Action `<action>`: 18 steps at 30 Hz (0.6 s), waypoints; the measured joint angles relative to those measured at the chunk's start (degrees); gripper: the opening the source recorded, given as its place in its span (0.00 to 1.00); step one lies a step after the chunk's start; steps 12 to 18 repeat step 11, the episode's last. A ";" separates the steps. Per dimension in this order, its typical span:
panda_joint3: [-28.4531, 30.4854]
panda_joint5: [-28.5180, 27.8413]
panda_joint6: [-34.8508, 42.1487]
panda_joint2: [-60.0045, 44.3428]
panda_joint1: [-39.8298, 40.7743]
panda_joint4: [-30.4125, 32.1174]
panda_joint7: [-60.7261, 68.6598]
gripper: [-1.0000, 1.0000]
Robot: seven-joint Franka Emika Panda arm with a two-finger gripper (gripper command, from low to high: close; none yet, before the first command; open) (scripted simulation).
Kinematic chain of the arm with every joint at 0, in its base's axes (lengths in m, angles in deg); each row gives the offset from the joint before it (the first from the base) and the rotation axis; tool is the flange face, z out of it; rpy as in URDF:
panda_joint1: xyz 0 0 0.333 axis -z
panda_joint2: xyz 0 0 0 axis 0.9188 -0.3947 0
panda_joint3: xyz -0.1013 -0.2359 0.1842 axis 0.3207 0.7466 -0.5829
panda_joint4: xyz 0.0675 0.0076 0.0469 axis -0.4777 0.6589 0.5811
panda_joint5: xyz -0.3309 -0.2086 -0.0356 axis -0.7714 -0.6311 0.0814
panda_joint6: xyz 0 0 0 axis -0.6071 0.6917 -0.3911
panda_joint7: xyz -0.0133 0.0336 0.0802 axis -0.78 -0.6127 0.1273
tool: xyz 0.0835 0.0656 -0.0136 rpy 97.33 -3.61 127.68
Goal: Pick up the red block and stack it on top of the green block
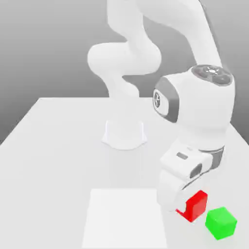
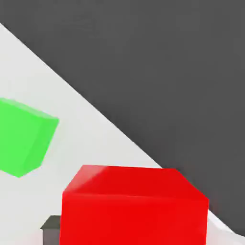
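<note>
Holds one red block (image 2: 134,217) in one closed gripper (image 1: 188,208), toward the exterior view's right, near one green block (image 1: 221,223). Shows open worktop (image 1: 48,170) between green block and worktop edge (image 2: 81,95) in hand view.

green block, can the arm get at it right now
Probably not to grasp: the gripper already has the red block in its jaws, though nothing seems to cover the green block.
</note>
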State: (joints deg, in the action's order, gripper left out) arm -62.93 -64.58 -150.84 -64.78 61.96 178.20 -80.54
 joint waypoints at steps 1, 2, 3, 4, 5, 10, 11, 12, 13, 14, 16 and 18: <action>-1.13 -0.25 0.36 0.05 -0.62 -0.23 2.26 0.00; -2.23 -0.51 0.67 0.05 -1.23 -0.47 4.46 0.00; -3.10 -0.96 0.69 -0.25 -1.82 -0.68 6.20 0.00; -3.21 -2.00 -0.24 -1.49 -2.35 -0.86 6.50 0.00; -2.82 -3.33 -1.62 -3.18 -2.93 -1.03 6.08 0.00; -0.31 -7.32 -6.33 -8.61 -5.04 -1.46 3.66 1.00; -0.31 -7.32 -6.33 -8.61 -5.04 -1.46 3.66 1.00; -0.31 -7.32 -6.33 -8.61 -5.04 -1.46 3.66 1.00; -0.31 -7.32 -6.33 -8.61 -5.04 -1.46 3.66 1.00; -0.31 -7.32 -6.33 -8.61 -5.04 -1.46 3.66 1.00; -0.31 -7.32 -6.33 -8.61 -5.04 -1.46 3.66 1.00; -0.31 -7.32 -6.33 -8.61 -5.04 -1.46 3.66 1.00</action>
